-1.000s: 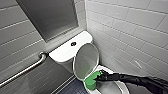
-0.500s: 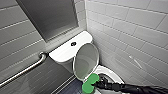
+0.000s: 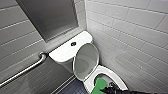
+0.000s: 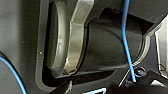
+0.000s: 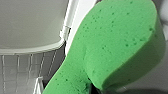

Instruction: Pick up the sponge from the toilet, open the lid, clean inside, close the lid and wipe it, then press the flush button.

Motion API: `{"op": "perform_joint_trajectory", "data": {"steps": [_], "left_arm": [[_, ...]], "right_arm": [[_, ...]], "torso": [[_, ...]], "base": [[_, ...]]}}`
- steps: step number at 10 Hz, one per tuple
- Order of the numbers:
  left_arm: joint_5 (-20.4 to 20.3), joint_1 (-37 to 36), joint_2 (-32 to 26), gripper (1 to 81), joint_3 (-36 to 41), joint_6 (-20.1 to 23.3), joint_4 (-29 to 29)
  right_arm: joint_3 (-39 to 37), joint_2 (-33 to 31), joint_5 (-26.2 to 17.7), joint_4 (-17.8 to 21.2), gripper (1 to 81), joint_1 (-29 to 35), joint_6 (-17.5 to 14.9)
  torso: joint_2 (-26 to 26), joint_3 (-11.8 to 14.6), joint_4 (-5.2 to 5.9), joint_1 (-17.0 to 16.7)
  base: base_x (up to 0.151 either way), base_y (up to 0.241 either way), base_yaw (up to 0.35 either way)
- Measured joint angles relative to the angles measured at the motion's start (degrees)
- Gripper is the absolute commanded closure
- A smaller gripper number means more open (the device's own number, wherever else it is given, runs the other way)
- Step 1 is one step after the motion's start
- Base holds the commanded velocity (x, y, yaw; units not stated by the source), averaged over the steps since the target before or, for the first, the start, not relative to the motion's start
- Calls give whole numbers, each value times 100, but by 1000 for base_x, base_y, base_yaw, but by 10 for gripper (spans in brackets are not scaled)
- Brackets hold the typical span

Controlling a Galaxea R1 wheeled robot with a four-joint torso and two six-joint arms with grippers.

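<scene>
No readable text, label or number on anything

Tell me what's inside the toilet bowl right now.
The sponge, held by the right claw, reaches inside the bowl beside its dark hollow. The bowl surface under the sponge is covered; water cannot be made out.

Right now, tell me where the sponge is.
In the head view, the sponge is at the bottom, over the open toilet bowl, held by the right gripper.

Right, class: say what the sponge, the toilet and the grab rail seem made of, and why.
The sponge: foam, matte, pitted with pores. The toilet: probably glazed ceramic, white and glossy. The grab rail: likely metal, grey with a sheen.
</scene>
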Motion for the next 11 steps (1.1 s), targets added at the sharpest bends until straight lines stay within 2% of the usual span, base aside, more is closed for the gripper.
{"op": "perform_joint_trajectory", "data": {"steps": [3, 7, 11], "left_arm": [[2, -11, 0, 10, 0, 2, 0], [2, -44, 4, 10, -2, 2, 2], [9, -46, 17, 10, -2, 2, 2]], "right_arm": [[193, -227, 90, -20, 811, -94, 0], [778, -1051, 219, -44, 811, -352, -2], [1175, -1546, 806, -60, 811, -916, -11]], "torso": [[0, 0, 0, 0], [0, 0, 2, 0], [0, 0, 2, 0]], "base": [[0, 0, 0], [0, 0, 0], [0, 0, 0]]}}
